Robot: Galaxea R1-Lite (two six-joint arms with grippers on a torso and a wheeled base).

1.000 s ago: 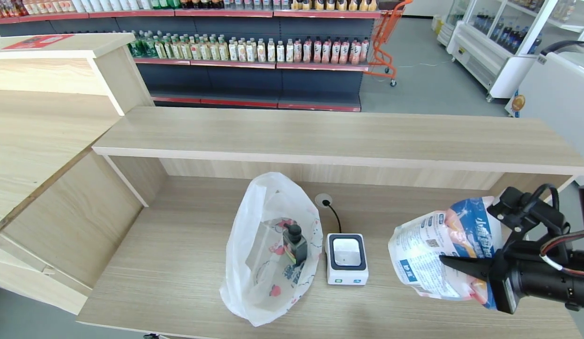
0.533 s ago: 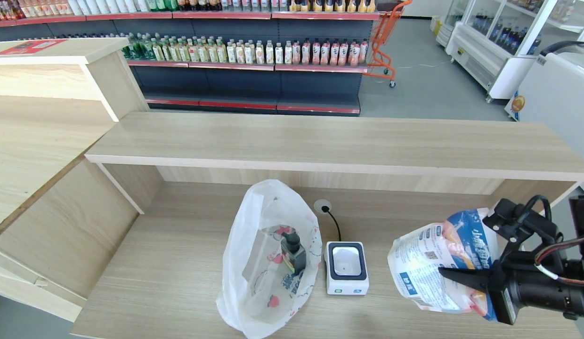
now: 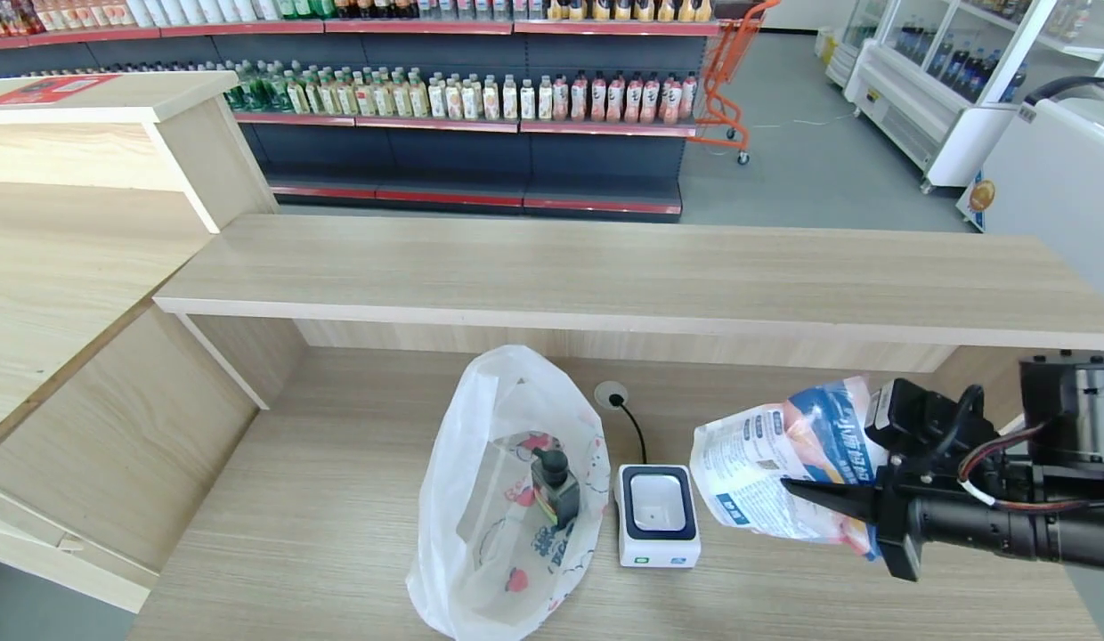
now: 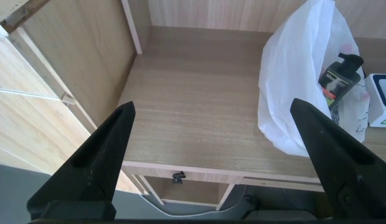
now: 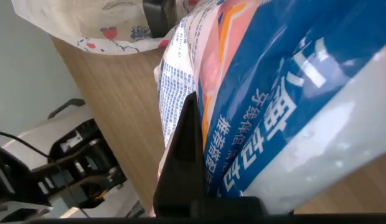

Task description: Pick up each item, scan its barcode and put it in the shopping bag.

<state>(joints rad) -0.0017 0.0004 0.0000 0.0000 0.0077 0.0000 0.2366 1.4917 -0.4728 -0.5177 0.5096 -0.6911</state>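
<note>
Light wood checkout counter [image 3: 338, 543] carries the white square barcode scanner w/ dark-blue frame [image 3: 657, 516], cable running from its far side to a round port in the counter. White translucent plastic shopping bag w/ red-and-blue print [image 3: 481, 445] stands open just left of scanner. Blue, white and orange printed plastic pouch [image 3: 775, 454] hangs off the counter just right of scanner, tilted, pinched betw. the fingers of the right gripper [image 3: 797, 476]. Left gripper [image 4: 213, 107], fingers spread wide and holding nothing, hovers well left of scanner, past the bag. Black pump bottle [image 3: 554, 485] sits upright inside the bag, on the side nearest scanner.
</note>
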